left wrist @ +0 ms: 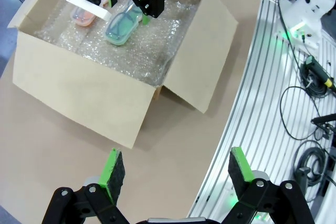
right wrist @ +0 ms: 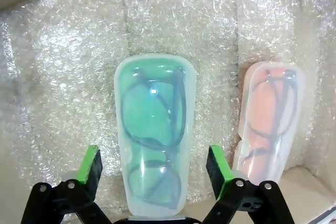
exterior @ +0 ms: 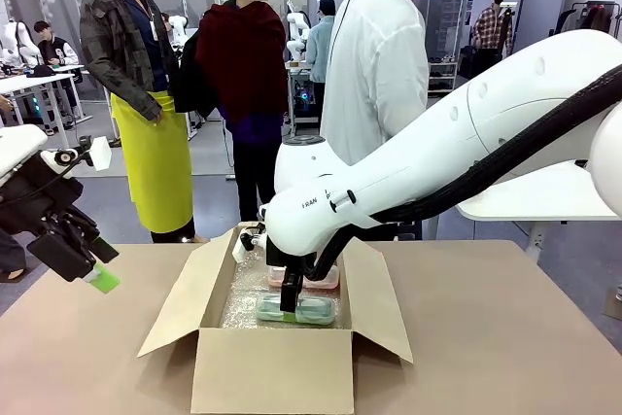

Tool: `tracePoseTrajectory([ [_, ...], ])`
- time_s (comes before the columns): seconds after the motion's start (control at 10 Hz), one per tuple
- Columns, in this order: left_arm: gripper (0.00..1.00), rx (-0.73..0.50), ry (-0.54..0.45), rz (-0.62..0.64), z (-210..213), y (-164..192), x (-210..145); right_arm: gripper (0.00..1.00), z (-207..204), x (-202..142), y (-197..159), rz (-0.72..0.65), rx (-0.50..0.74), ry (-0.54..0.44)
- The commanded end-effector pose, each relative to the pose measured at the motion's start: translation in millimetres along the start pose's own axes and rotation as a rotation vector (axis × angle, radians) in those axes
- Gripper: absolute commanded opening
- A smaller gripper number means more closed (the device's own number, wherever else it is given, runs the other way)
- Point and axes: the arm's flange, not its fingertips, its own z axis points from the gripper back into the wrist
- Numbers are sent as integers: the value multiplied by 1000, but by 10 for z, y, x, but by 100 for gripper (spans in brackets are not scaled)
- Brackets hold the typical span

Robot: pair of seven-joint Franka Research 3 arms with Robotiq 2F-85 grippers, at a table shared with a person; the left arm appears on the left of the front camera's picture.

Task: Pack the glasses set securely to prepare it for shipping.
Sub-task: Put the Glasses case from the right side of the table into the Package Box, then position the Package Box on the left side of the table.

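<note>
The mint green case (right wrist: 154, 129) lies flat on bubble wrap inside the open cardboard box (exterior: 262, 371), dark glasses visible through it. The pale pink case (right wrist: 270, 119) lies beside it, a small gap between them. My right gripper (right wrist: 154, 169) is open and reaches down into the box, its green pads (right wrist: 90, 163) standing on either side of the mint case's near end without touching it. In the front view the right gripper (exterior: 290, 304) hangs just over the mint case (exterior: 311, 311), with the pink case (exterior: 321, 280) behind. My left gripper (exterior: 102, 264) hovers open and empty left of the box.
Bubble wrap (right wrist: 173, 19) lines the box floor. The four flaps (exterior: 178, 293) stand open outward. A person in a white shirt (exterior: 374, 65) stands behind the far edge of the table. In the left wrist view a ribbed metal rail (left wrist: 273, 103) with cables runs along the table's edge.
</note>
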Motion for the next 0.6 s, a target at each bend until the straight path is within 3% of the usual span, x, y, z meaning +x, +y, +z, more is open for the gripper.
tracePoseTrajectory([
  [0.0, 100, -12, -21, -14, 11, 13, -6, 100, 12, 25, 15, 1, 4, -18],
  [0.5, 100, -12, -21, -14, 11, 13, -6, 100, 12, 25, 15, 1, 4, -18],
])
